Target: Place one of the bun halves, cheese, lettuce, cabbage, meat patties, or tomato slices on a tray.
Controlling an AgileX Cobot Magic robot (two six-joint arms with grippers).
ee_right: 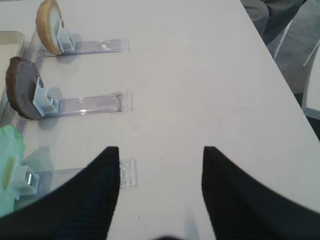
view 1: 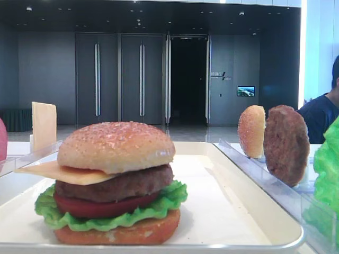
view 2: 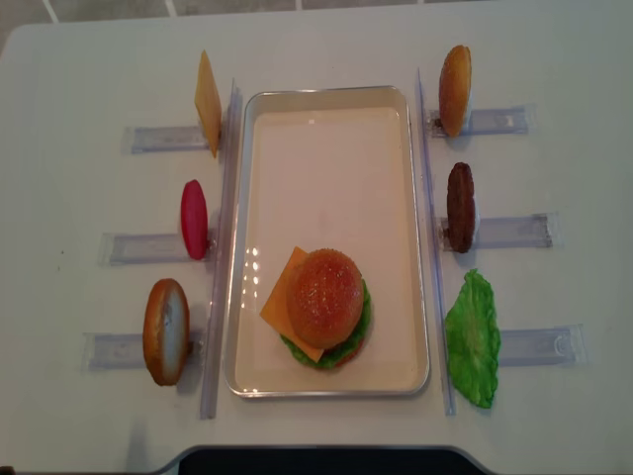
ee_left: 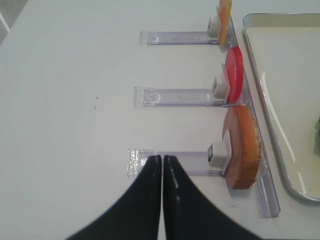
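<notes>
left claw (ee_left: 162, 159) closed, right claw (ee_right: 161, 150) half open

A white worktop (view 2: 326, 40) carries a cream tray (view 2: 326, 99) at its middle. Three clear racks (view 2: 158, 139) lie along the tray's left side toward the left edge, and three more racks (view 2: 514, 230) along its right side toward the right edge.

A dark wall (view 1: 47, 74) closed off the back of the room. In it stood tall grey double doors (view 1: 119, 79); right of the doors lay an unlit doorway (view 1: 188, 79), then a small lit screen (view 1: 246, 91). Bright daylight fell farther right.
</notes>
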